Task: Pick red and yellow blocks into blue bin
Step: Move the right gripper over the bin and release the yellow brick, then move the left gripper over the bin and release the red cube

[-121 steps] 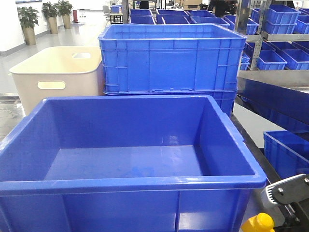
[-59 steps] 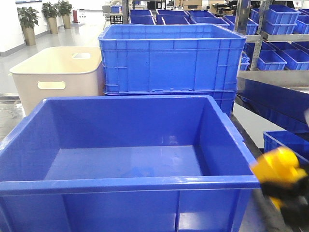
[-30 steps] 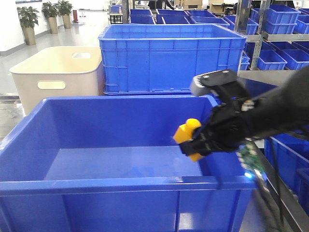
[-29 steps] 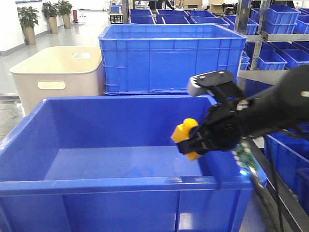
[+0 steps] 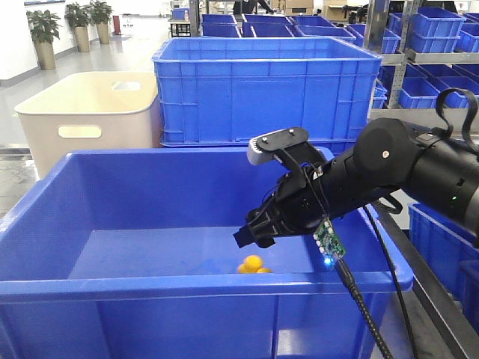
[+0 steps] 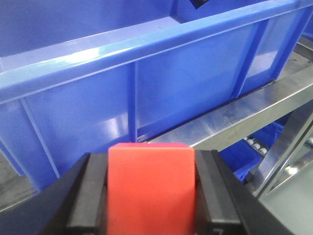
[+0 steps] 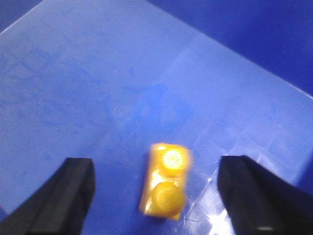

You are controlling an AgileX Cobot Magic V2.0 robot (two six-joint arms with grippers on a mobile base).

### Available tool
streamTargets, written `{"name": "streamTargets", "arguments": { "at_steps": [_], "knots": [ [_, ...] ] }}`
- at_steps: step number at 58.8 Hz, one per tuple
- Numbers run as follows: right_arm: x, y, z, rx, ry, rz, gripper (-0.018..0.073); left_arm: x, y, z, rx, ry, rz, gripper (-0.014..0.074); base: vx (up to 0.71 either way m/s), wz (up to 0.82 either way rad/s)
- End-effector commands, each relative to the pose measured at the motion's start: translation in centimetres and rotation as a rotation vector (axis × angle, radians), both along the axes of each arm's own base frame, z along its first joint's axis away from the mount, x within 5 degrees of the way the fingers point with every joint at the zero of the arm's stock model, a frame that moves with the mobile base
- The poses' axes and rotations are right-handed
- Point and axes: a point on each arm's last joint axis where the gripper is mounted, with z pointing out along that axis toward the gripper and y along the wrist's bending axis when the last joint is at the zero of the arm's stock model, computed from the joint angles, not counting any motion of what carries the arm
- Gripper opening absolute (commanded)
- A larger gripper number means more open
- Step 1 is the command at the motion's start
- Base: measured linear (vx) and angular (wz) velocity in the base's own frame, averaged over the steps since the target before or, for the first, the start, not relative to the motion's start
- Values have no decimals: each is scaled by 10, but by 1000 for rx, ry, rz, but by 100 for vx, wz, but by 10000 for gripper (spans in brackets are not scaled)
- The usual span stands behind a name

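1. While the right pincer [image 5: 253, 236] is hanging over the blue bin [image 5: 187, 285] with its black fingers [image 7: 73, 193] spread wide and gripping nothing, the yellow brick [image 5: 253, 264] is lying on the bin's floor just below it, its two round studs facing up.
2. Seen from the front, the brick is sitting near the bin's front wall, right of the middle, with its lower part hiding behind the rolled rim.
3. The right arm [image 5: 389, 161] is reaching in from the right, crossing above the bin's right rim, and a small green circuit board [image 5: 328, 242] is glowing blue beside its cable.
4. The left pincer [image 6: 150, 196] is pinching the red cube [image 6: 150, 178] squarely between its two black fingers, outside the bin and facing the bin's outer wall, with a metal rail [image 6: 244, 117] running just below that wall.
5. Behind the bin, a taller ribbed blue crate [image 5: 262, 90] and a beige tub [image 5: 82, 112] with handle slots are standing side by side.
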Motion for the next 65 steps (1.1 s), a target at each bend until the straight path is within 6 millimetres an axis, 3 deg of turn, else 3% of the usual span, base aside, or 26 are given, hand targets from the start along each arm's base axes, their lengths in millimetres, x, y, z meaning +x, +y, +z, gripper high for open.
{"name": "streamTargets", "arguments": {
  "at_steps": [1, 8, 19, 25, 36, 50, 65],
  "knots": [
    [-14, -7, 47, 70, -156, -16, 625, 2, 0, 15, -55, -84, 18, 237, 0, 0],
    [-36, -14, 70, 86, -168, -8, 603, 2, 0, 15, -54, -82, 17, 237, 0, 0],
    [-91, -34, 102, 128, -182, -20, 533, 2, 0, 15, -55, -85, 18, 237, 0, 0],
    [-124, -48, 98, 143, -214, -37, 520, 3, 0, 20, -68, -116, 27, 237, 0, 0],
    [-182, -72, 69, 140, -206, -50, 520, 11, -2, 47, -87, -168, 34, 245, 0, 0],
    [-232, -92, 37, 137, -200, -52, 520, 65, -18, 89, -80, -164, 45, 248, 0, 0],
    [-254, -100, 20, 135, -196, -51, 520, 144, -40, 96, -70, -129, 74, 248, 0, 0]
  ]
}}
